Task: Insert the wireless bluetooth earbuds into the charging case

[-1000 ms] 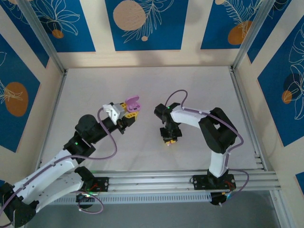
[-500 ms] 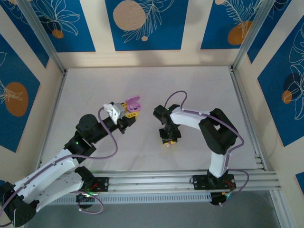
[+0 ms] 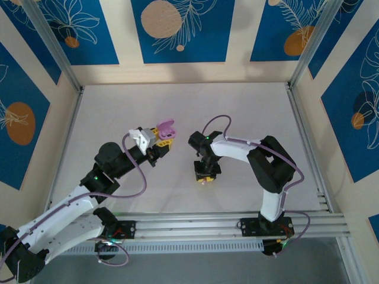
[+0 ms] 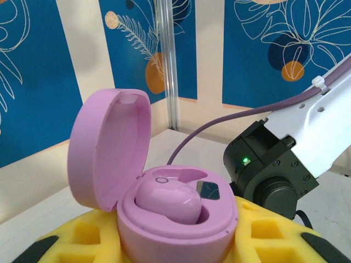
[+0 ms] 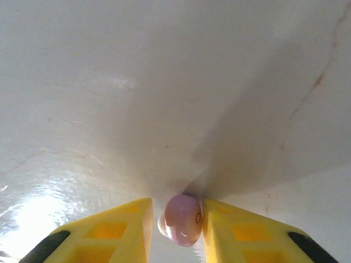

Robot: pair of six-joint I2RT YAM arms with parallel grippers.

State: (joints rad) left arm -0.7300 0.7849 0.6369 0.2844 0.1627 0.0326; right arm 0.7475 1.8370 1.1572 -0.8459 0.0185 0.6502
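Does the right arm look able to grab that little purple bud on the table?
Probably yes: the bud lies between the parted fingers of the right gripper on the table, nothing blocking it.

The case [image 3: 166, 129] is held clear above the table [image 3: 249, 112]. It is clamped from both sides between the fingers of the left gripper [image 3: 165, 138], which reaches it from the near left. The lid [image 4: 109, 148] stands open at one side of the case. One earbud [image 4: 167, 200] lies inside the case, in the hollow next to the lid.

To the right of the case, and a little nearer the arm bases, the right gripper [image 3: 205, 176] points down at the table. Between its parted fingers a second earbud [image 5: 184, 219] sits down at the table surface, against one finger with a thin gap to the other.

The back wall [image 3: 183, 71] is well behind the case. The rail [image 3: 225, 222] carrying the arm bases lies well in front of it.
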